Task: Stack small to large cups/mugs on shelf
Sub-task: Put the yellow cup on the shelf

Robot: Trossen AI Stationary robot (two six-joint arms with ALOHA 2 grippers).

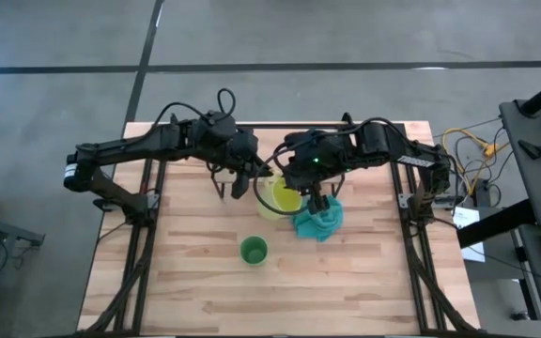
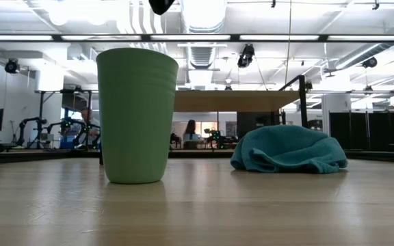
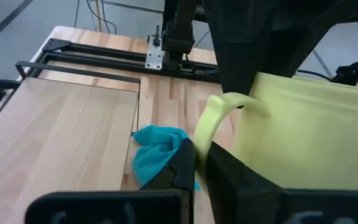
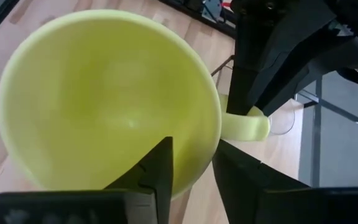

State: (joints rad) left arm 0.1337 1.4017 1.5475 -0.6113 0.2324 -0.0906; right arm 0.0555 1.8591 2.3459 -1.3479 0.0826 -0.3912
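The yellow mug (image 1: 282,200) hangs in the air between both grippers, above the table's middle. It does not show in the low view. My left gripper (image 1: 255,178) is shut on its handle, and my right gripper (image 1: 313,192) is part open around its rim. The green cup (image 1: 254,251) stands upright on its base nearer the table's near edge, apart from both grippers. The light-wood shelf (image 2: 238,101) stands behind it on thin black legs. A faint clear rim (image 4: 284,122) shows beyond the mug's handle; I cannot tell whether it is the glass cup. My left gripper (image 3: 201,168) pinches the mug's handle (image 3: 205,127) between its two fingers, coming at it from the table's left side. The mug is tilted and is lifted clear of the table. My right gripper (image 4: 191,162) straddles the mug's rim (image 4: 215,134) next to the handle, with one finger (image 4: 160,165) inside the mug and the other outside. It comes from above, pointing down.
A crumpled teal cloth (image 1: 322,221) lies on the table right of the mug, under my right arm. The shelf's plank (image 3: 61,130) and black frame lie toward the table's far side. Bare tabletop (image 1: 364,282) stretches along the near edge around the green cup.
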